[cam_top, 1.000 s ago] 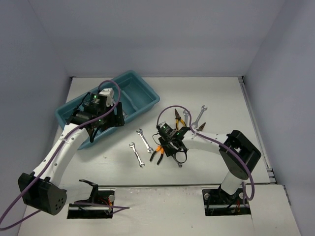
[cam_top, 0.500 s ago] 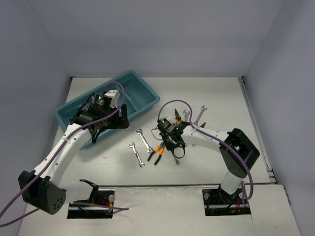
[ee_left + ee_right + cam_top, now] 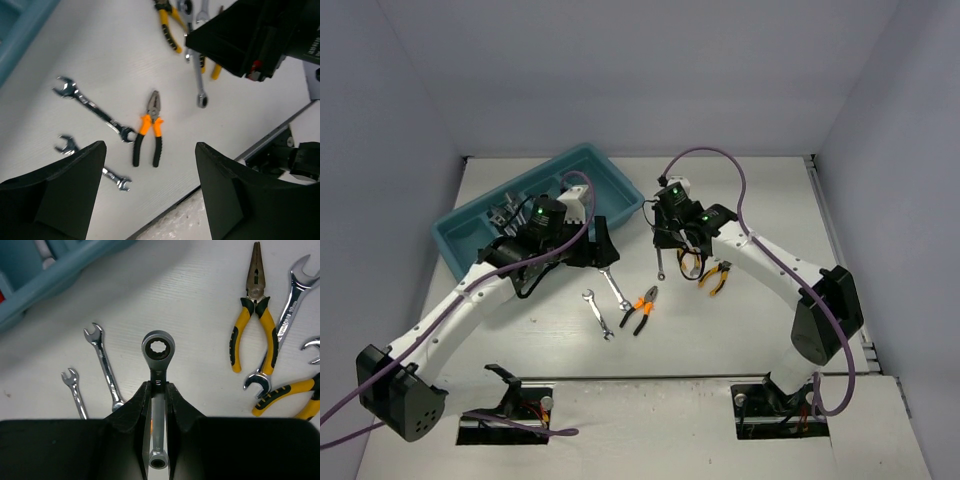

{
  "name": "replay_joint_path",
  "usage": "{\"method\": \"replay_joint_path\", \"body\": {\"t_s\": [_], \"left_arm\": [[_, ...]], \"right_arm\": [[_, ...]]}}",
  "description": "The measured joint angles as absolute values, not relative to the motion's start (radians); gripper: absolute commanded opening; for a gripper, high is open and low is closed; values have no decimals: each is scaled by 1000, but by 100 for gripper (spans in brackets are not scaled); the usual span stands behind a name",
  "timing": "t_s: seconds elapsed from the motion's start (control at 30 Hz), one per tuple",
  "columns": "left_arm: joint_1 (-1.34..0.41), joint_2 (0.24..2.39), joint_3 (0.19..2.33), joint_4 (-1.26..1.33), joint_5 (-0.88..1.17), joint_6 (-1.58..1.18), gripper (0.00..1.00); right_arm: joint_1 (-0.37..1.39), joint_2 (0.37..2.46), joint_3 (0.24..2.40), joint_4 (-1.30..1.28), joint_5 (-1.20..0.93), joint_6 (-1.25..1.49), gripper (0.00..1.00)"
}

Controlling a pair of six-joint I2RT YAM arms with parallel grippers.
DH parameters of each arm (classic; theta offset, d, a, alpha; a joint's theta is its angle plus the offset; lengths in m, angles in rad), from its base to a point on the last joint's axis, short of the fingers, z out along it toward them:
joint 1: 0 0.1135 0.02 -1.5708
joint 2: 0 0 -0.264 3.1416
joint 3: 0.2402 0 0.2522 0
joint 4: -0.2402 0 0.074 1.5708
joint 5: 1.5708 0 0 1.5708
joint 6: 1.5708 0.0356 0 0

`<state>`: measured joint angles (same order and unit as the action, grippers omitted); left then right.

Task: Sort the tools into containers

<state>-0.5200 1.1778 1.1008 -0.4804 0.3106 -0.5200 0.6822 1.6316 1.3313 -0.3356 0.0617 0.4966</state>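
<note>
My right gripper [image 3: 158, 387] is shut on a silver ratchet wrench [image 3: 158, 352] and holds it above the table; in the top view the gripper [image 3: 663, 243] hangs just right of the teal tray [image 3: 595, 185]. My left gripper [image 3: 150, 200] is open and empty, above orange-and-black pliers [image 3: 150, 130] and two silver wrenches [image 3: 95, 107] [image 3: 95, 165]. In the top view the left gripper [image 3: 603, 240] sits by the tray's near right corner. Yellow-handled pliers [image 3: 252, 305] and another silver wrench [image 3: 280, 335] lie to the right. Some tools [image 3: 505, 212] lie in the tray's left part.
A second pair of yellow-handled pliers [image 3: 290, 395] lies at the right. The two grippers are close together over the table's middle. Grey walls close the table in at the back and sides. The table's front edge [image 3: 260, 145] is near the pliers.
My right gripper has lifted the ratchet wrench off the table and carried it back and up, toward the tray. My left arm has swung right, out over the tray's edge toward the middle.
</note>
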Motion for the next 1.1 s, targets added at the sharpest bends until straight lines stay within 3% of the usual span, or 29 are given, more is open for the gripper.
{"method": "replay_joint_path", "body": {"t_s": [0.23, 0.7, 0.87, 0.97, 1.1], "left_arm": [[-595, 1289, 1091, -296, 387, -595, 67], [-631, 1416, 1119, -163, 406, -627, 58], [-635, 1420, 1119, -121, 407, -639, 37], [-636, 1429, 1119, -111, 407, -643, 10], [-637, 1437, 1119, -103, 399, -659, 0]], "right_arm": [[683, 1585, 1352, -315, 34, 558, 0], [683, 1489, 1317, -195, -79, 621, 0], [681, 1486, 1289, -174, -97, 637, 0], [681, 1486, 1281, -166, -105, 645, 0], [682, 1484, 1275, -155, -113, 654, 0]]}}
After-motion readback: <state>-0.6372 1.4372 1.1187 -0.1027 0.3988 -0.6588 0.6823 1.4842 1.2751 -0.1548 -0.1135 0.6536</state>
